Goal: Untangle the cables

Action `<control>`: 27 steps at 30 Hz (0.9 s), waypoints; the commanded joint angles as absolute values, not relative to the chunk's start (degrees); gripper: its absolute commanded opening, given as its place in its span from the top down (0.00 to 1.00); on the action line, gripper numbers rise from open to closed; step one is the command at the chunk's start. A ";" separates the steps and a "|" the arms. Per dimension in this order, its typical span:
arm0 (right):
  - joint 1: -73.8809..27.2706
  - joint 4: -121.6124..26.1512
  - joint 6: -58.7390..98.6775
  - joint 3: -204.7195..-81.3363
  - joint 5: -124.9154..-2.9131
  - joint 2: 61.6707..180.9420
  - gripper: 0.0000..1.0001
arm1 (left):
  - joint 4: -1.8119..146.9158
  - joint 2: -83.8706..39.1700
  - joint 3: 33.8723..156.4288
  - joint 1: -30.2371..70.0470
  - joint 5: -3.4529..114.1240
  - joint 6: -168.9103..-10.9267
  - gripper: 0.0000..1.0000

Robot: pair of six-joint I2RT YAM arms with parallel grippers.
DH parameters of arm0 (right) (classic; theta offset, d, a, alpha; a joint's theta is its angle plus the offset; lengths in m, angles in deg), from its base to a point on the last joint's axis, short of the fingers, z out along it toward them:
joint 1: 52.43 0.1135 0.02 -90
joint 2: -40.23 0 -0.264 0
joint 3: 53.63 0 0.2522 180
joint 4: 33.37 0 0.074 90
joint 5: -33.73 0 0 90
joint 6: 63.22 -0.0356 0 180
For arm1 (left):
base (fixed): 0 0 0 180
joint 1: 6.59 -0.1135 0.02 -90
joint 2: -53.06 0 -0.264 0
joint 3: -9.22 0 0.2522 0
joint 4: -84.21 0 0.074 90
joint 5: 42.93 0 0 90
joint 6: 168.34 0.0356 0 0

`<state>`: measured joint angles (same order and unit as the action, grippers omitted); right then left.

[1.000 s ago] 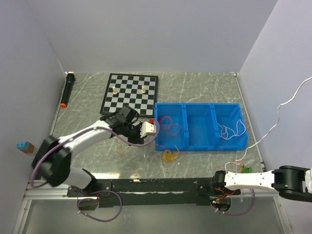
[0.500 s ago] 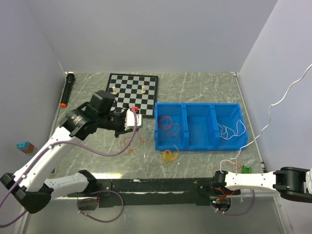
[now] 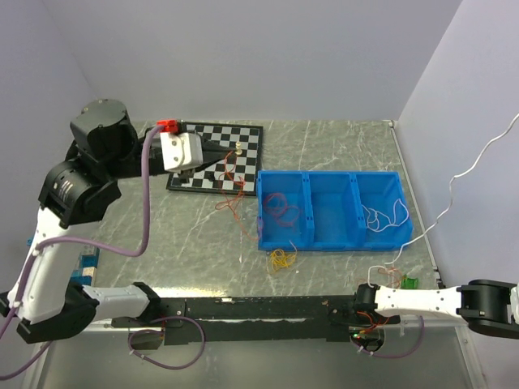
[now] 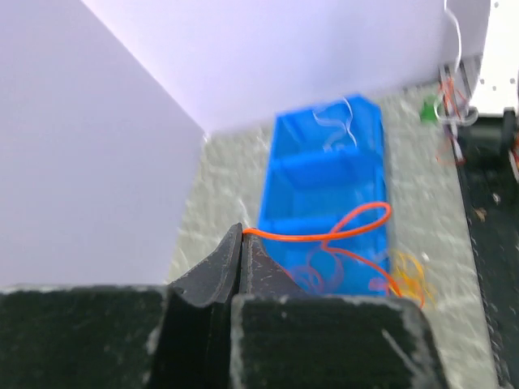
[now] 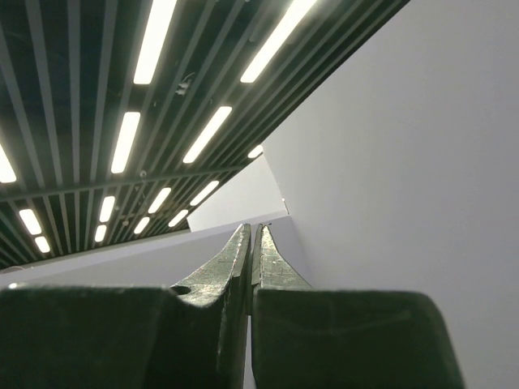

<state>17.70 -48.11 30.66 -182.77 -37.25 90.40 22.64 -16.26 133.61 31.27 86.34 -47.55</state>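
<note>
Grey marbled table (image 3: 162, 235) carries a blue three-compartment bin (image 3: 324, 241) and a chessboard (image 3: 251, 134) beyond its left end. The left gripper (image 4: 242, 235) is raised high over the table in front of the chessboard, its jaws pinched on an orange cable (image 4: 324, 237) that hangs in loops to the table just beside the bin. The right gripper (image 5: 252, 231) is raised high, pointing at the ceiling, its jaws pressed together with nothing visible between them. A red cable (image 3: 280, 208) lies in the bin's left compartment and a white cable (image 3: 381, 215) in the right. A yellow cable (image 3: 282, 259) lies on the table just in front of the bin.
</note>
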 commanded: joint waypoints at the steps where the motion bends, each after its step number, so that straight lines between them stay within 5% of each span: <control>1: 17.53 -45.47 30.30 -181.57 -37.29 89.45 1.00 | 30.61 -20.24 135.22 31.46 90.93 -51.97 0.99; 18: 17.53 -46.78 29.86 -178.40 -39.40 86.19 1.00 | 41.71 -36.67 135.40 35.06 91.64 -52.24 0.99; 27: 17.62 -46.96 30.82 -177.43 -39.66 84.17 1.00 | 42.67 -40.28 123.37 35.15 83.04 -43.72 0.99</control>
<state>17.70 -47.17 30.27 -177.96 -38.80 84.96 40.45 -38.71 128.28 34.81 88.44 -48.47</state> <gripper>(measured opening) 0.023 0.014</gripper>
